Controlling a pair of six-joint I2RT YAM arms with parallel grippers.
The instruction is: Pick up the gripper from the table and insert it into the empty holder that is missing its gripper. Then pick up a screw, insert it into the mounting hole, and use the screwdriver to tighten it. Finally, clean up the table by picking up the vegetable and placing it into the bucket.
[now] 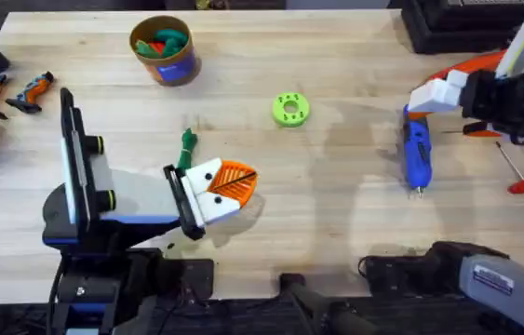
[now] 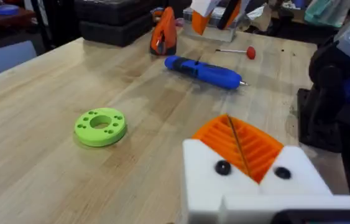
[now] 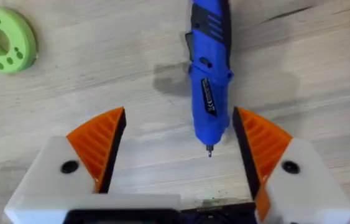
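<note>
- The wooden table (image 1: 336, 242) is the clock face here, read in the overhead view with 12 at the far edge.
- The left arm (image 1: 80, 186) comes in from 7 o'clock. Its left gripper (image 1: 234, 181) sits just short of the centre on the 8 o'clock side, orange pads pressed together with nothing visible between them.
- The right gripper (image 3: 178, 124) is out at 2 o'clock, its fingers spread wide and holding nothing. In its wrist view the bit end of the blue screwdriver (image 3: 209, 74) shows between the two pads, on the wood below them.
- The bucket (image 1: 185, 67) stands at 11 o'clock, upright, with green and red toy pieces inside.
- The blue screwdriver lies flat at 3 o'clock, bit toward 6, its rear end just beside the right gripper.
- A lime-green disc (image 1: 289, 109) lies flat near the centre, toward 12.
- A thin red-handled driver (image 1: 519, 175) lies at 3 o'clock near the table's edge, well apart from the blue one.
- The gripper (image 2: 162, 34) — an orange wedge — stands on the table beyond the blue screwdriver's rear end, in the left wrist view.
- The vegetable (image 1: 187, 144) lies at 9 o'clock from the centre, just beside the left gripper — whether it touches, I cannot tell.
</note>
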